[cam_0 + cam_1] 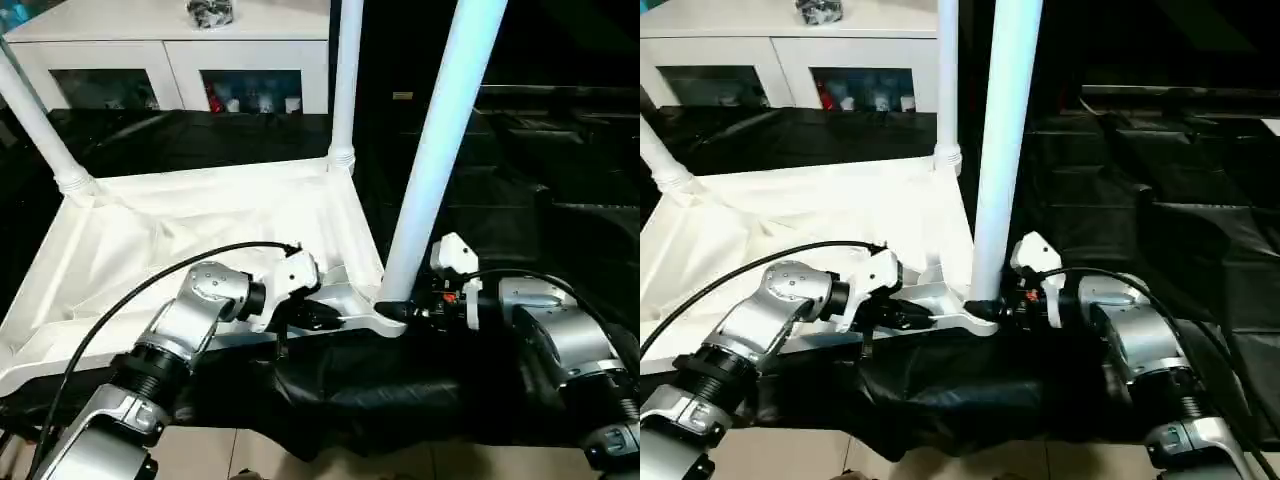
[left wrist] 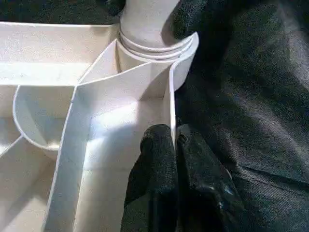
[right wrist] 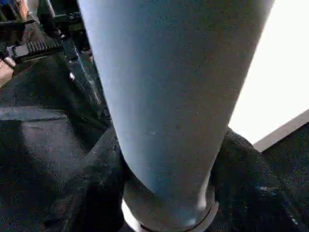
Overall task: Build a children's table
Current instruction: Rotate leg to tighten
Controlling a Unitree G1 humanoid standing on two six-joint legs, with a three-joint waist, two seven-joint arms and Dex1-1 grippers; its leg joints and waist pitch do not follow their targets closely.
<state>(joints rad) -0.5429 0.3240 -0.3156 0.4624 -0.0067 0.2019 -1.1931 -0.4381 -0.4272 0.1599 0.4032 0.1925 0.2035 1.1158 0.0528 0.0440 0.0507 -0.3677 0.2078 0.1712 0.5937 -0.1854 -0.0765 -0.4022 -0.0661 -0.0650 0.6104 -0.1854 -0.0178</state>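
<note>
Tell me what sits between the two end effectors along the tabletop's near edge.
The near-right corner socket of the tabletop, with a white leg standing in it. The left end effector pinches the rim wall; the right end effector straddles the leg's base, in both eye views.

Indoor room like a home or lab: white glass-door cabinet (image 1: 170, 70), black-draped work surface (image 1: 560, 200), tiled floor (image 1: 420, 462).

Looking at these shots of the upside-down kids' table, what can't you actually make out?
- Near leg: top cut off by the head view's upper edge.
- Its seating in the corner socket: the joint's inside is hidden by the socket wall and the right tool's black fingers.
- Tabletop's near left corner: cut off by the left edge of the head views.
- Small object on the cabinet: too small and cropped to identify.
</note>
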